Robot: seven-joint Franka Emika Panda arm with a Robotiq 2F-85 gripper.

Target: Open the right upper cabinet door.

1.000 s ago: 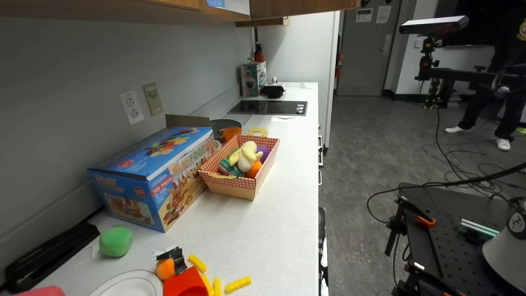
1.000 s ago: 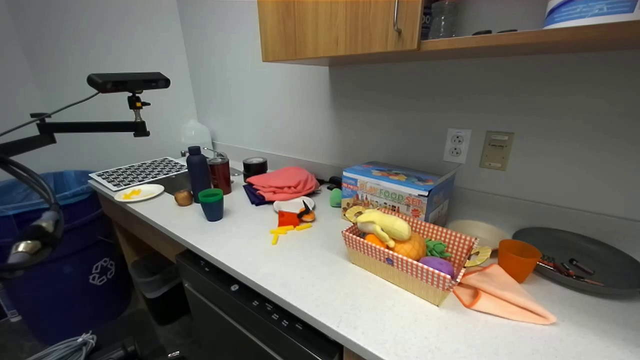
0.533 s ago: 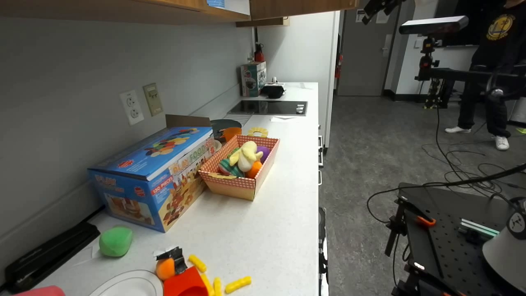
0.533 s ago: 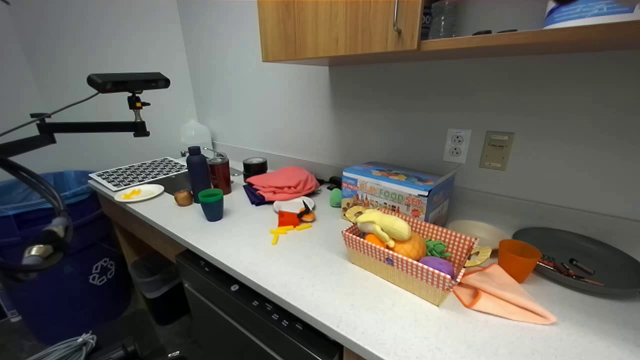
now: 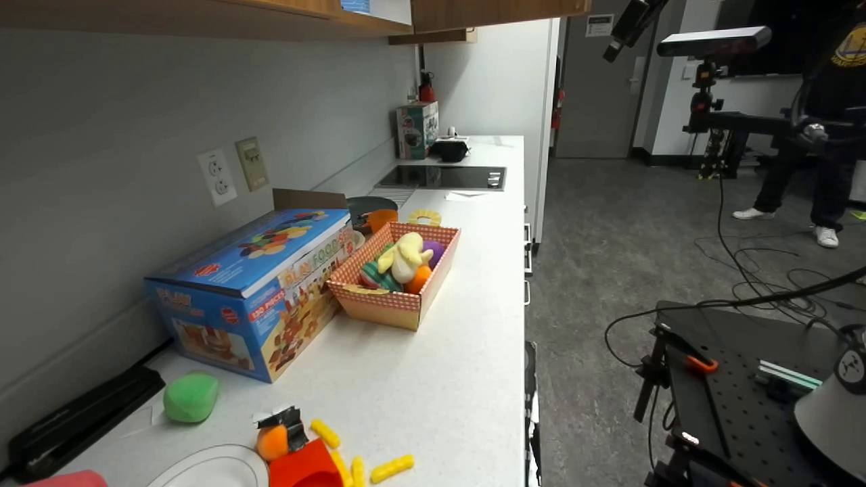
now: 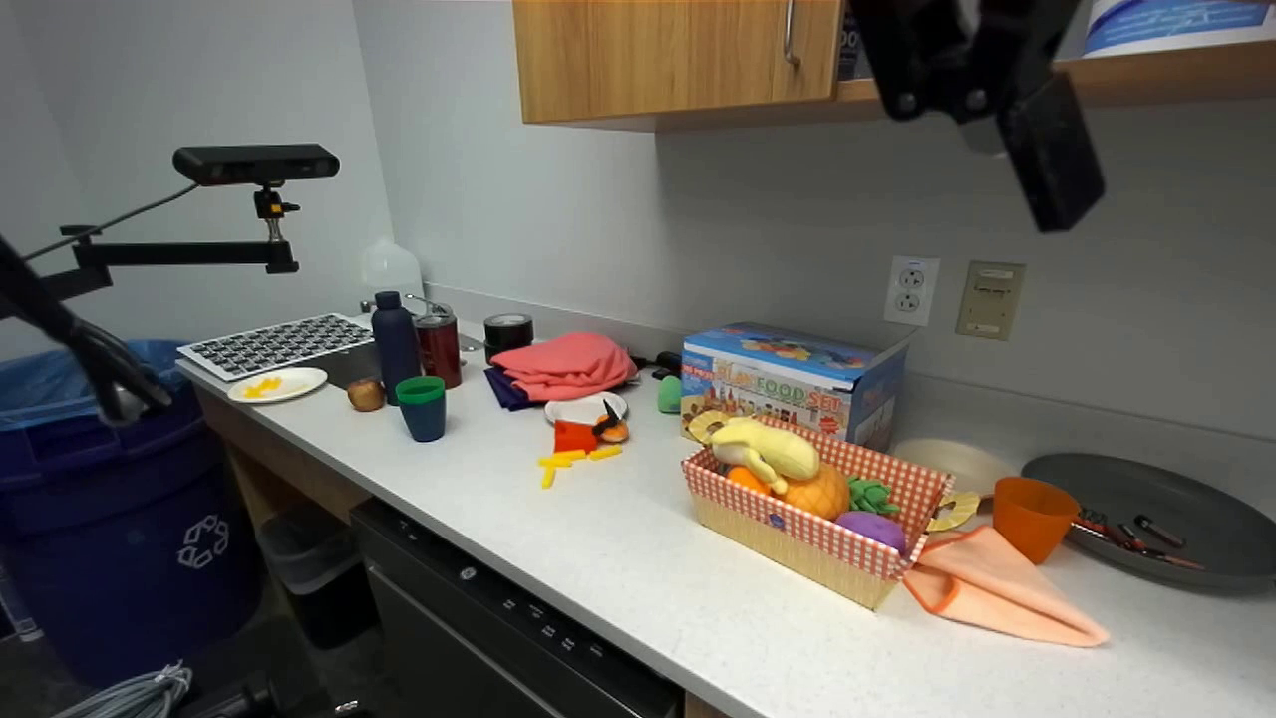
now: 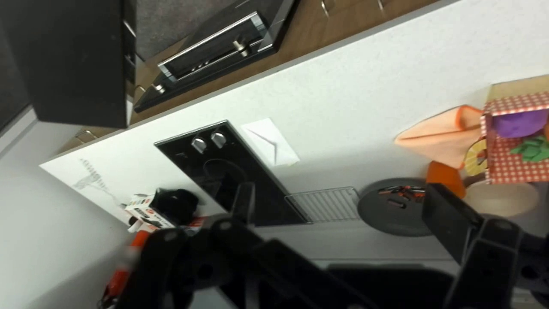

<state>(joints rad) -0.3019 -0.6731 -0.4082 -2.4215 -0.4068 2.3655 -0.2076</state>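
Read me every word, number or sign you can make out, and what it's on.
"PLAY FOOD SET": blue box.
"PIECES": same box; number before it unclear.
"00": dark item on the cabinet shelf.
Recycling symbol: blue bin.
Too small or blurred: door notice, shirt emblem, dishwasher panel, robot base emblem, far carton.

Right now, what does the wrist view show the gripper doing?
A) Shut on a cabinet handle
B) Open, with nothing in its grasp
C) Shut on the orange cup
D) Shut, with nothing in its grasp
B: the gripper has its jaws well apart, and the wire rack and dark grey dish show in the gap beyond them.
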